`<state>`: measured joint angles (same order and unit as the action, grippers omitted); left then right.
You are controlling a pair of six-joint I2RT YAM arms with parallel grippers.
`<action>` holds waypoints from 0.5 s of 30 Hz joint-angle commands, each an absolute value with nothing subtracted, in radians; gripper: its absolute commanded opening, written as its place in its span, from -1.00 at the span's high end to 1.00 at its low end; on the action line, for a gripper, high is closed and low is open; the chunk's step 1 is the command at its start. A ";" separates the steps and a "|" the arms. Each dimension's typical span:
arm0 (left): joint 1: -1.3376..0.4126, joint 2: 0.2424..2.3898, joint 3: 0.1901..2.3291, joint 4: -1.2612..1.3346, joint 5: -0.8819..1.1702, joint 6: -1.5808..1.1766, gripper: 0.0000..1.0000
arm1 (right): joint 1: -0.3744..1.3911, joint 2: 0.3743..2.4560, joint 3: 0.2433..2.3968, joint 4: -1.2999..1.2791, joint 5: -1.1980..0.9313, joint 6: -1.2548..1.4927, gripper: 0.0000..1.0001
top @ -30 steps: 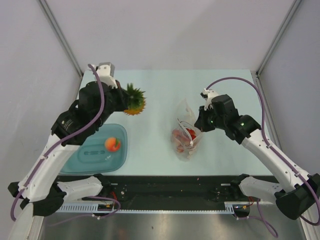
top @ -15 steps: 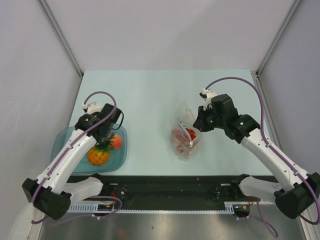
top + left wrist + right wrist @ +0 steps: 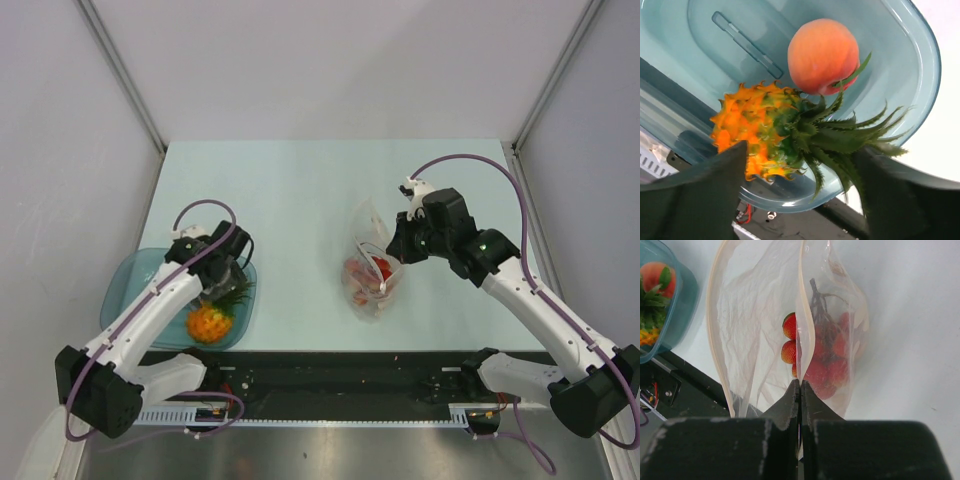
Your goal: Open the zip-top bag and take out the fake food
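The zip-top bag (image 3: 372, 280) stands open on the table, and my right gripper (image 3: 398, 250) is shut on one side of its rim. In the right wrist view the jaws (image 3: 800, 390) pinch that clear wall of the bag (image 3: 755, 315), with red fake food (image 3: 825, 360) inside. My left gripper (image 3: 226, 285) hangs open over the teal tray (image 3: 140, 275). The pineapple (image 3: 755, 135) lies in the tray (image 3: 920, 75) between the spread fingers (image 3: 705, 195), free of both. A peach (image 3: 823, 55) sits beside it.
The tray sits at the table's near left corner, next to the black front rail (image 3: 340, 385). Grey side walls close in the table on the left and right. In the right wrist view the tray (image 3: 670, 315) shows at the upper left.
My left gripper carried the pineapple from the table's back down to the tray, then opened and let it go. The right arm and the bag have not moved.
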<state>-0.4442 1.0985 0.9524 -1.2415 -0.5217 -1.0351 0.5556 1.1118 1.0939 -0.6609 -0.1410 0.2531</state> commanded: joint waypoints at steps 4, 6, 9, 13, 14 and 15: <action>-0.437 1.025 1.041 -1.243 -0.523 -1.031 -0.99 | 0.551 1.097 1.097 -0.635 -0.155 0.252 1.00; -0.437 1.028 1.089 -1.168 -0.459 -0.932 -0.99 | 0.551 1.098 1.100 -0.632 -0.158 0.252 1.00; -0.437 1.002 1.104 -0.951 -0.260 -0.770 -0.91 | 0.551 1.095 1.104 -0.623 -0.167 0.256 1.00; -0.439 0.928 1.036 -0.579 0.065 -0.704 -0.91 | 0.552 1.100 1.108 -0.620 -0.172 0.261 1.00; -0.440 0.908 0.996 -0.410 0.192 -0.715 -0.89 | 0.552 1.100 1.108 -0.621 -0.173 0.261 1.00; -0.448 0.907 0.980 -0.334 0.236 -0.727 -0.85 | 0.552 1.101 1.108 -0.621 -0.173 0.262 1.00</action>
<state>-0.4419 0.9573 1.0344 -0.8192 -0.1352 -0.7967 0.5541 1.1118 1.0939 -0.6579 -0.1577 0.2539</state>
